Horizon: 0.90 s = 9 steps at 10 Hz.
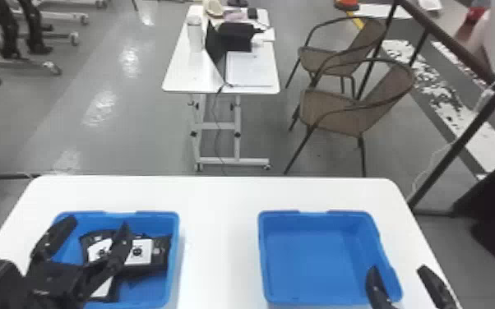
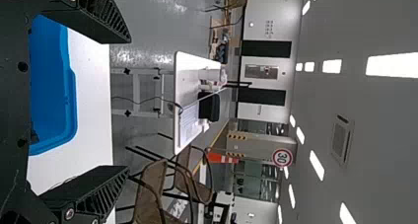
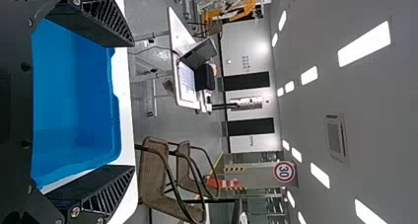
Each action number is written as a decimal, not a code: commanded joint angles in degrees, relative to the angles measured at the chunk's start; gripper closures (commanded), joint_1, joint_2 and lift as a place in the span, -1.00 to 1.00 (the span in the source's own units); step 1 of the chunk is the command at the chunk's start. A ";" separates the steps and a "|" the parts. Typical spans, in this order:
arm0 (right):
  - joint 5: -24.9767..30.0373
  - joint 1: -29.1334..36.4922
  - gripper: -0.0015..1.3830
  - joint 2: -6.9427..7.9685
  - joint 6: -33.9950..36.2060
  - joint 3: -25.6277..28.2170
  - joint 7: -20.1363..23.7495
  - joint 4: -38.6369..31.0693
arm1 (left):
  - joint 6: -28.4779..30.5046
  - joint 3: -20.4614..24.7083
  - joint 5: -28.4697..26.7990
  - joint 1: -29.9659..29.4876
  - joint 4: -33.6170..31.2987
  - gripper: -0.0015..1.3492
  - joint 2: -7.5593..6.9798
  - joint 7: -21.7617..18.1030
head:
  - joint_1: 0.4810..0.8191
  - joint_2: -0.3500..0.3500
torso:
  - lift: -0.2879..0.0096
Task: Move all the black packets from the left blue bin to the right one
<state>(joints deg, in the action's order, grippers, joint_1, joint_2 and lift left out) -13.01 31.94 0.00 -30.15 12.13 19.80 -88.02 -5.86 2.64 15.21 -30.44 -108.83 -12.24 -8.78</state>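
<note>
In the head view, my left gripper is open above the left blue bin, over its left and middle part. Several black packets with white labels lie in that bin, partly hidden behind the gripper. The right blue bin has nothing inside. My right gripper is parked open at that bin's near right corner. In the left wrist view, the left gripper has its fingers wide apart, with nothing between them. The right wrist view has the right gripper spread likewise, beside the right bin.
Both bins stand on a white table, with a gap of tabletop between them. Beyond it are a small white wheeled table and two brown chairs. A dark metal railing runs on the right.
</note>
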 commanded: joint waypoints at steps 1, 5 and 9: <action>0.00 -0.04 -0.80 0.05 0.00 0.00 0.06 0.04 | 0.15 0.00 0.17 0.03 0.02 -0.83 -0.06 -0.01 | 0.27 -0.21 | 0.94; 0.26 0.05 -0.80 0.05 0.00 -0.18 -0.02 0.04 | 0.06 0.08 0.26 -0.06 -0.07 -0.83 -0.68 -0.09 | 0.27 -0.20 | 0.94; 0.44 -0.48 -0.80 0.05 0.00 -0.26 -0.02 0.30 | 0.67 -0.62 0.17 0.99 0.19 -0.83 -1.03 -0.09 | 0.27 -0.20 | 0.94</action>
<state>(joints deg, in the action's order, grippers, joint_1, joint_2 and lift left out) -12.56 31.59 0.00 -30.15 11.86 19.77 -87.86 -5.38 2.13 15.39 -29.58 -108.74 -13.20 -8.88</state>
